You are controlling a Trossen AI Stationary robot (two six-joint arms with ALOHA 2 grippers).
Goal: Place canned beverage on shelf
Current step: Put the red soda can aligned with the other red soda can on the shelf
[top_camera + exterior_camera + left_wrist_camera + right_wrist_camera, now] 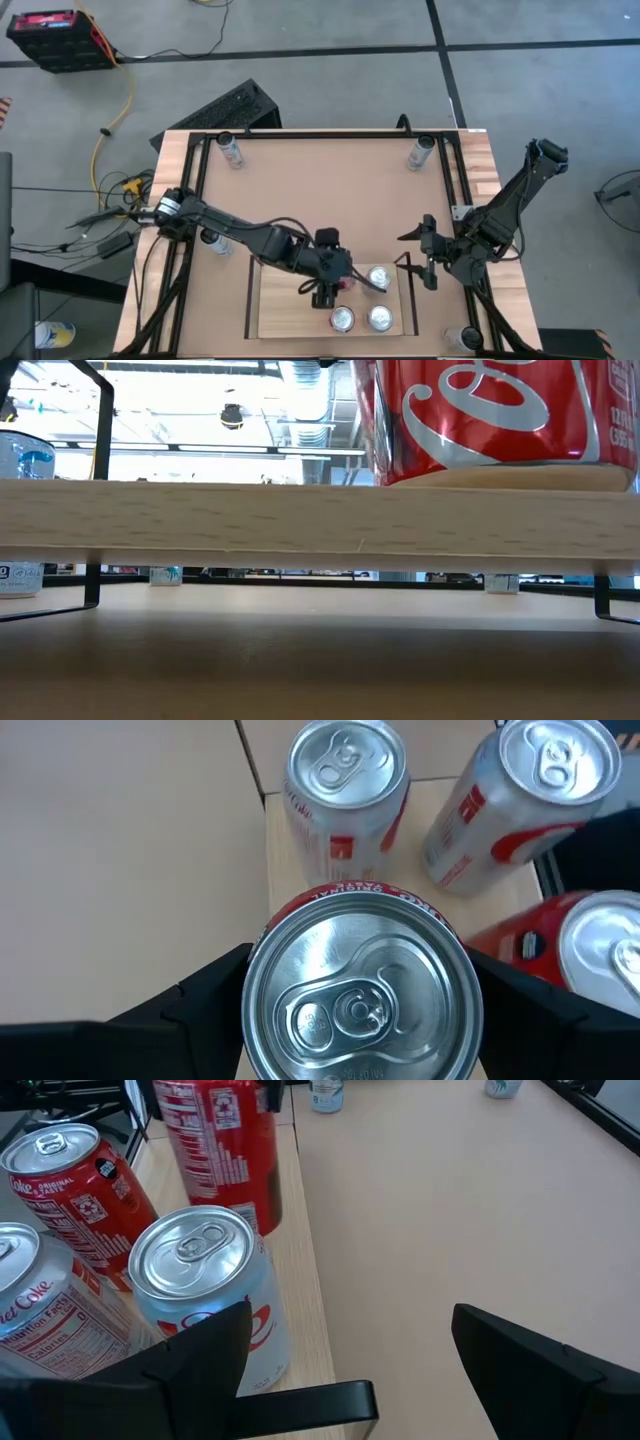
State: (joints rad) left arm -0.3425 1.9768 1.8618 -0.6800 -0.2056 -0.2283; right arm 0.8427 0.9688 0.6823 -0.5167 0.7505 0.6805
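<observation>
- High view: the left gripper (327, 292) clasps an upright can (343, 283) above the shelf (285, 310), beside 3 cans; the right gripper (428, 255) waits with fingers spread past the shelf's end.
- Low view: a red can (490, 415) hangs over the shelf board (300, 525).
- Left wrist view: the fingers (190, 1010) flank the can (360, 985), its top facing up.
- Right wrist view: the held can (215, 1145) hangs vertical over the shelf's (305, 1310) edge.

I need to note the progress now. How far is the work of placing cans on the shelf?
Done: three cans already stand on the wooden shelf, for example one silver-topped can. In hand: the left gripper is around a red cola can over the shelf, beside the others; it does not yet rest on the wood. Left: setting it down and letting it go. The right gripper waits open beside the shelf.
</observation>
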